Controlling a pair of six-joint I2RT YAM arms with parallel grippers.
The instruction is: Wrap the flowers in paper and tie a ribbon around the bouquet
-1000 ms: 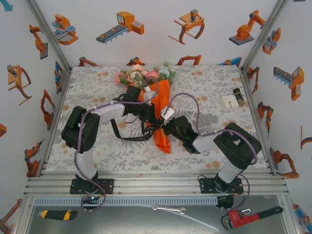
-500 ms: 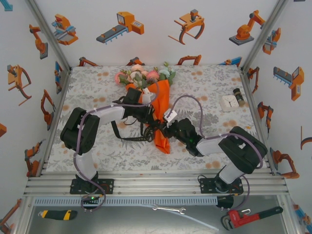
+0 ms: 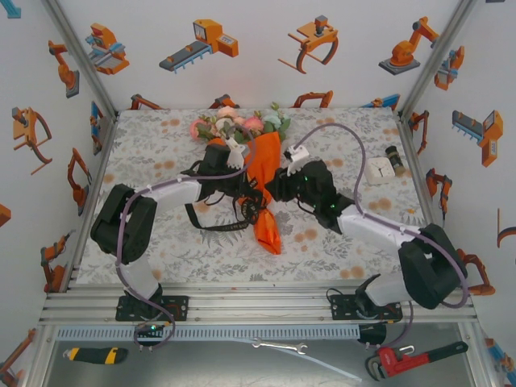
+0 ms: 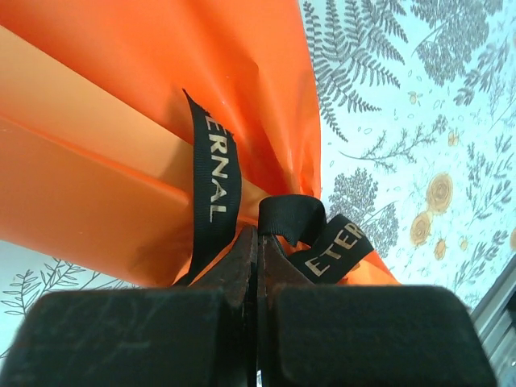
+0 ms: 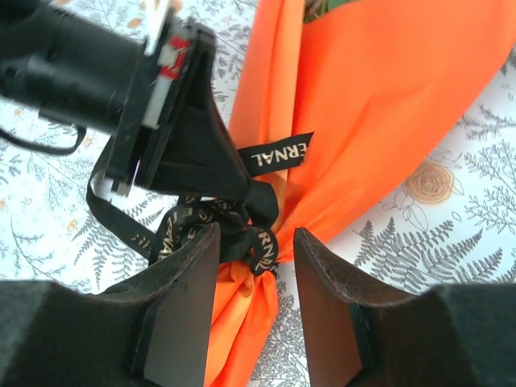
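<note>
The bouquet (image 3: 266, 161) lies along the middle of the table as an orange paper (image 4: 121, 97) cone. Pink, white and pale blue flowers (image 3: 238, 125) stick out at its far end. A black ribbon (image 4: 214, 177) with pale lettering is bunched in a knot (image 5: 246, 226) around the cone's narrow part, and a loose loop (image 3: 216, 227) trails to the left. My left gripper (image 4: 258, 235) is shut, pinching the ribbon at the knot from the left (image 3: 250, 193). My right gripper (image 5: 256, 242) is open, held empty above the knot, on the cone's right side (image 3: 274, 187).
A white square item (image 3: 375, 168) and a small dark bottle (image 3: 395, 160) stand at the back right of the flower-printed cloth. The metal rail (image 3: 258, 302) runs along the near edge. Beyond the rail lie a red wrench (image 3: 411, 359), a spanner (image 3: 278, 347) and a yellow knife (image 3: 97, 355).
My right gripper has opened and moved farther up along the cone, its arm swinging out to the right. The left gripper has closed on the ribbon and shifted slightly away.
</note>
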